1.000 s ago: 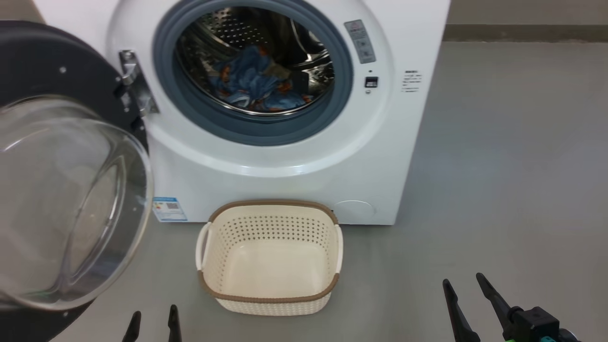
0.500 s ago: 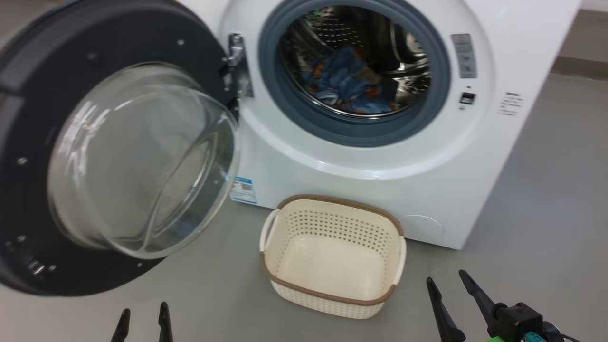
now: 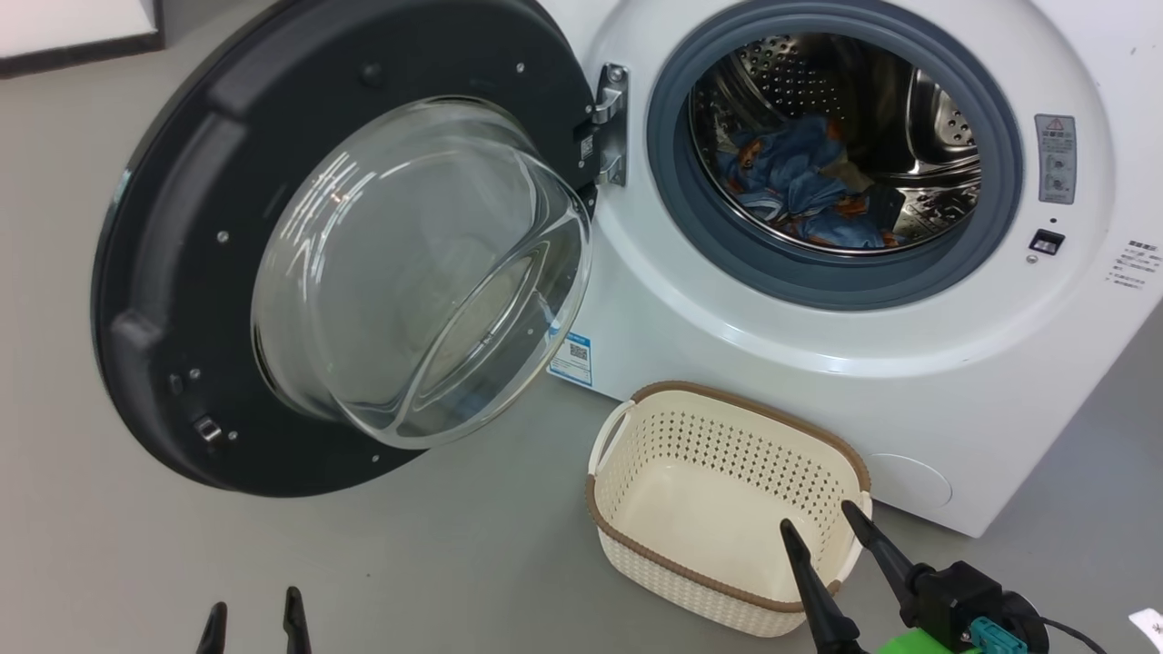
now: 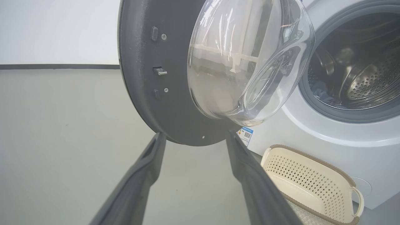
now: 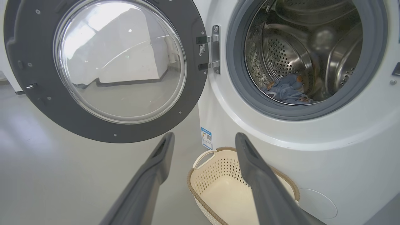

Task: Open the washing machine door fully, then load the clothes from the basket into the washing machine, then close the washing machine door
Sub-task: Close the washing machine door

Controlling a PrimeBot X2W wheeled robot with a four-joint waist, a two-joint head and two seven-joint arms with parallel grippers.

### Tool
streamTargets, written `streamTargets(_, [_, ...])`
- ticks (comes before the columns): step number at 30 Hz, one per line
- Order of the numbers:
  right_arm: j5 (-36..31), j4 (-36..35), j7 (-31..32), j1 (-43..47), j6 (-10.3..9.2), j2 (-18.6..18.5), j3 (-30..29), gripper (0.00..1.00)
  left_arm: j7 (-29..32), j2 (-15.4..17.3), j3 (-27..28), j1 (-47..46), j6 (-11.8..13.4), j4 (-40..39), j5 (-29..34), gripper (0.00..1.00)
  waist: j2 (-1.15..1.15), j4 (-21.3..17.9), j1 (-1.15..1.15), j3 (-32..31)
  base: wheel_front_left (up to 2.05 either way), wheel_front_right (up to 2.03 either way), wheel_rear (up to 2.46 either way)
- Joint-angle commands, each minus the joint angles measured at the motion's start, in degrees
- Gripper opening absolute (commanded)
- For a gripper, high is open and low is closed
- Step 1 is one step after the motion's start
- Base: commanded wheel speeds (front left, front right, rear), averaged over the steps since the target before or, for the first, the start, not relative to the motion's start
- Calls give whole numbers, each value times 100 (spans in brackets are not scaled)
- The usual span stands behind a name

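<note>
Left gripper (image 3: 253, 622) low over the floor (image 3: 454, 563), fingers spread, empty. Washing machine door (image 3: 182, 272) swung wide open (glass bowl facing the head camera). Clothes (image 3: 800, 191) lie in the washing machine (image 3: 818, 363) drum. Basket (image 3: 727, 445) on the floor just before the machine, empty. Right gripper (image 3: 818, 518) spread too, tips over the basket's near right rim.

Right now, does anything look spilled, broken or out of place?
Nothing stands out. The basket stands upright and empty before the washing machine, the clothes lie inside its drum, and the washing machine door hangs wide open, with no visible damage.
</note>
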Motion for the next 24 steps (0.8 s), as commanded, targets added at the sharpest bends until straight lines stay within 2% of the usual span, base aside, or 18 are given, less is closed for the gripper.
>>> streamTargets(1, [13,-104,-28,-251,34,-44,179,100,-37,48,195,-128,32,-185,-10,100,0,31,0,21,0,0,0])
streamTargets(11, [23,-46,-28,-322,34,-44,234,100,-37,48,289,-81,116,-288,-78,100,0,49,0,48,0,0,0])
streamTargets(12, [24,-42,-28,-318,34,-44,233,100,-37,48,291,-78,123,-283,-97,83,0,46,0,46,0,0,0])
streamTargets(13, [27,-38,-28,-314,34,-44,230,100,-37,48,285,-75,120,-276,-132,38,0,42,0,41,0,0,0])
streamTargets(14, [30,-37,-28,-307,34,-44,225,100,-37,48,298,-82,110,-274,-186,0,0,38,0,36,0,0,0])
streamTargets(20, [46,-55,-28,-231,34,-44,158,100,-37,48,497,-93,115,-337,-680,0,0,24,0,12,0,0,0])
streamTargets(22, [54,-66,-28,-201,34,-44,137,100,-37,48,651,-110,140,-389,-1150,0,0,23,0,6,0,0,0])
streamTargets(24, [60,-79,-28,-172,34,-44,109,100,-37,48,838,-161,129,-426,-1955,0,0,27,0,10,0,0,0])
